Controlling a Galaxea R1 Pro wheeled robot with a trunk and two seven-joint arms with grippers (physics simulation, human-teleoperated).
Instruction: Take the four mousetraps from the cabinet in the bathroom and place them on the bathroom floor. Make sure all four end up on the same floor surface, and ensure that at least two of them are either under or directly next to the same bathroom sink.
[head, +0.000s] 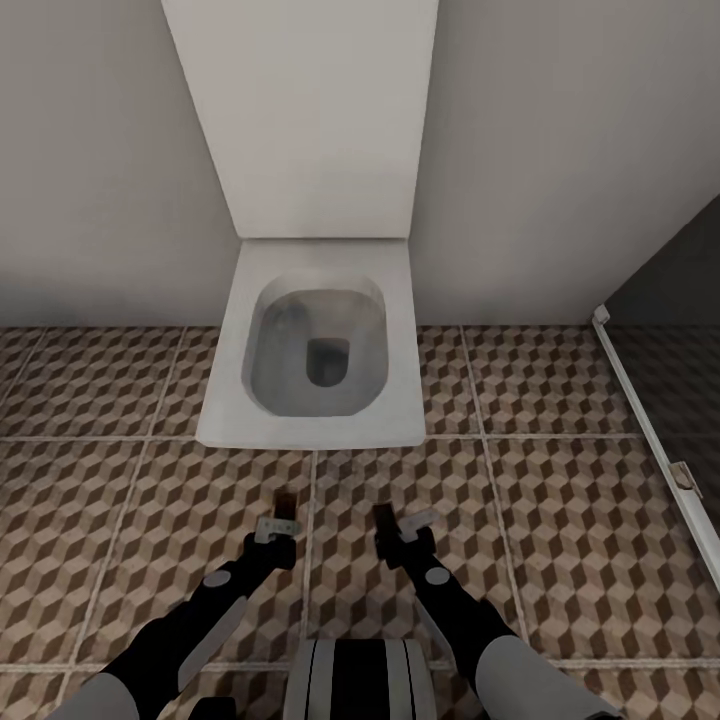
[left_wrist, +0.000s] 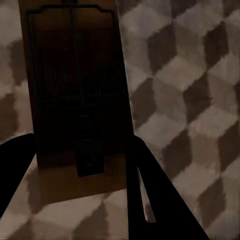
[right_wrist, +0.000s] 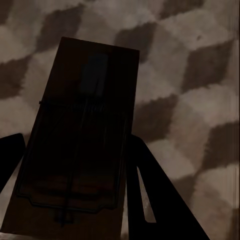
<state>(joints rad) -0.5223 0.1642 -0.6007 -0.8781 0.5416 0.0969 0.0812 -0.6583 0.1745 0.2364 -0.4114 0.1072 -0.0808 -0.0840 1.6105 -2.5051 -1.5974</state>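
Both arms low and stretched forward toward the toilet (head: 325, 340), left end effector (head: 277, 527) clamped on a mousetrap (left_wrist: 75, 100), right end effector (head: 400, 528) clamped on another mousetrap (right_wrist: 82, 135), both held just short of the toilet, above bathroom floor (head: 560, 520)

Quick count: two mousetraps, one mousetrap (left_wrist: 75, 100) in the left gripper (head: 278, 524) and the other mousetrap (right_wrist: 80, 135) in the right gripper (head: 398, 522). So two grippers, two arms, one white toilet (head: 315, 345) on the cube-pattern bathroom floor (head: 560, 520).
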